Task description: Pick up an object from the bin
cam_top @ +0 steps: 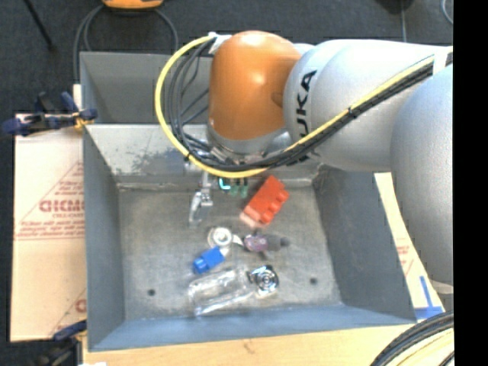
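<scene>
My gripper [200, 207] hangs under the orange wrist cover, over the back middle of the bin floor. A red-orange toy brick [265, 201] lies tilted just to its right, partly under the arm. In front of the gripper lie a small white round cap [221, 237] and a small purple piece [257, 243]. A little blue block [207, 261] sits nearer the front.
A clear plastic wrapper [217, 289] and a shiny metal round piece [264, 279] lie near the bin's front wall. The arm and its cables cover the back right of the bin. Bare floor lies on the left and right sides.
</scene>
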Action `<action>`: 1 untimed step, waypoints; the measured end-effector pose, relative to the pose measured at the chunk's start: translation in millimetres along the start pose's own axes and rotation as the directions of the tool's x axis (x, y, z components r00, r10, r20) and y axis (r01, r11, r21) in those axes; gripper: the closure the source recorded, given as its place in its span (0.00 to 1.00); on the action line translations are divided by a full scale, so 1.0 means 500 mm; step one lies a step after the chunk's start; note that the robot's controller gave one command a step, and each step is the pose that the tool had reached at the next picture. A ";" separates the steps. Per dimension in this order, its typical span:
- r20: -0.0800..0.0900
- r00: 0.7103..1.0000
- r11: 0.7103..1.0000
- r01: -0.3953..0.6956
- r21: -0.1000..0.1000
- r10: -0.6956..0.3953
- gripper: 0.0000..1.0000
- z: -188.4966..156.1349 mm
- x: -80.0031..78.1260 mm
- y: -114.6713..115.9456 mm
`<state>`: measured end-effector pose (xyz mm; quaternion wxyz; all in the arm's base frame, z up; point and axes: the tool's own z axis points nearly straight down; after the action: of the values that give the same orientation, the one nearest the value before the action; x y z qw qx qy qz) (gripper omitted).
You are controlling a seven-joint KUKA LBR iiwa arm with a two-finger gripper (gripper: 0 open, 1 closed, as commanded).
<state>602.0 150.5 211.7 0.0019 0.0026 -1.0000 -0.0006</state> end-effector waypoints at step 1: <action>0.001 0.957 0.957 0.290 0.001 -0.290 0.00 0.181 0.078 0.141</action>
<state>562.2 221.0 121.4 0.0012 0.1492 -0.9888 -0.0003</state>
